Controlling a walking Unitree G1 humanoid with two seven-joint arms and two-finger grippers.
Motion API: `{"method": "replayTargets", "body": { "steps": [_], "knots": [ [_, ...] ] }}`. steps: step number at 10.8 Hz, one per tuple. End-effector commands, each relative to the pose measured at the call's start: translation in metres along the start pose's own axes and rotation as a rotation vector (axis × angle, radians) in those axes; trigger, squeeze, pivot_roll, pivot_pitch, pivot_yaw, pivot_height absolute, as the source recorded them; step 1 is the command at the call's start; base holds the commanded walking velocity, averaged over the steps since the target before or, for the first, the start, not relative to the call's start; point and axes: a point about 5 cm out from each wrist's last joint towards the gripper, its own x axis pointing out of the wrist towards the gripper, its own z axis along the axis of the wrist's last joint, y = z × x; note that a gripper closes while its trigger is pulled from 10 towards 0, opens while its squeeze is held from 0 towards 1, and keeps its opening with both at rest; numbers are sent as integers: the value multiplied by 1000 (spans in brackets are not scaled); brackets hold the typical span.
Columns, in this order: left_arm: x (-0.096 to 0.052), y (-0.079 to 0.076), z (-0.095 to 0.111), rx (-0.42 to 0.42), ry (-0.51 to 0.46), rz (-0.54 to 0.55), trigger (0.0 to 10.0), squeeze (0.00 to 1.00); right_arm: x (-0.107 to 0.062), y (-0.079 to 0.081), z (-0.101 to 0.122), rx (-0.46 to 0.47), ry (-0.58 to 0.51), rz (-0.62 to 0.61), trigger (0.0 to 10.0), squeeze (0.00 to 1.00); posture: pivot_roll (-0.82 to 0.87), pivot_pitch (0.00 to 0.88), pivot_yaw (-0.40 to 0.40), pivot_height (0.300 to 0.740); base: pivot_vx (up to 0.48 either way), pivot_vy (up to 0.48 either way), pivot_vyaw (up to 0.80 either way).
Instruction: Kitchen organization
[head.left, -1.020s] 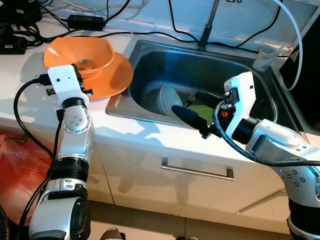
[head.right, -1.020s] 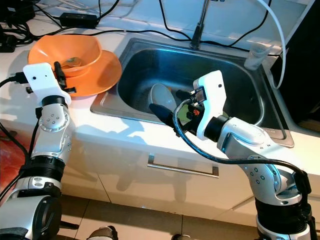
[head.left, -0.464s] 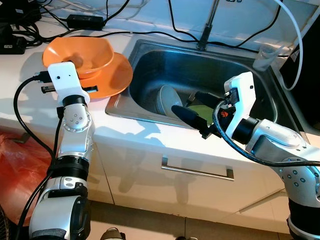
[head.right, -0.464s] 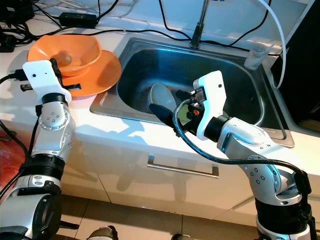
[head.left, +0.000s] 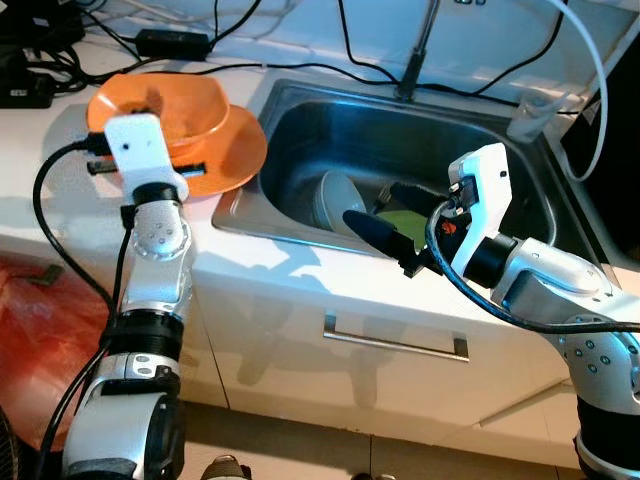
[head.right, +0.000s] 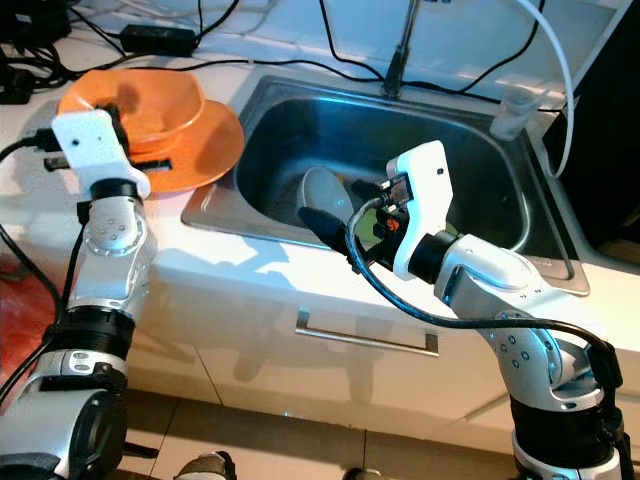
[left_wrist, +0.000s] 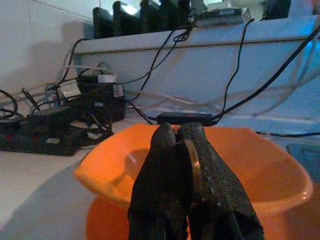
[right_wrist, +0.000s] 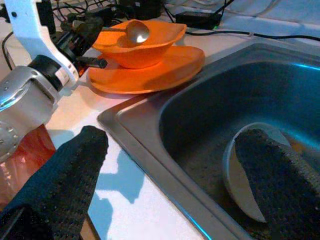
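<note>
An orange bowl (head.left: 195, 100) sits on an orange plate (head.left: 238, 150) on the white counter left of the sink. My left gripper (left_wrist: 182, 137) is at the bowl's near rim, shut on a metal spoon (right_wrist: 136, 31) whose head hangs over the bowl. My right gripper (head.left: 370, 202) stands open over the sink's front edge. Beyond its fingers (right_wrist: 75, 170), a grey-white bowl (head.left: 335, 198) leans on its side in the steel sink (head.left: 480, 135), with something green (head.left: 402, 220) beside it.
A faucet (head.left: 415, 55) rises behind the sink and a clear plastic cup (head.left: 527, 112) stands at its back right corner. Black cables and a power adapter (head.left: 170, 42) lie along the back of the counter. Below is a drawer handle (head.left: 395, 343); a red bag (head.left: 35, 330) sits low left.
My left wrist has risen and moved a little further over the orange bowl, carrying the spoon with it. The right arm and the things in the sink have not moved.
</note>
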Motion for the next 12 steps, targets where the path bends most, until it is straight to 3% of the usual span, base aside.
{"method": "replayTargets", "body": {
  "steps": [1,3,6,12],
  "knots": [
    [3,-7,11,-11,-42,-22,0,0,-3,-2,2,-11,-7,-15,10000,0,-48,91,-71,740,0,0,0],
    [2,-19,19,-54,-58,-54,0,0,-3,-2,2,-12,-10,-19,10000,0,-50,91,-68,740,0,0,0],
    [-1,-53,27,-175,-21,-207,0,0,-4,-1,0,-10,-1,-27,10000,0,-57,92,-51,740,0,0,0],
    [-12,-95,31,-269,21,-397,0,0,-21,-10,0,-56,24,-158,10000,0,-117,102,2,740,0,0,0]
  ]
}}
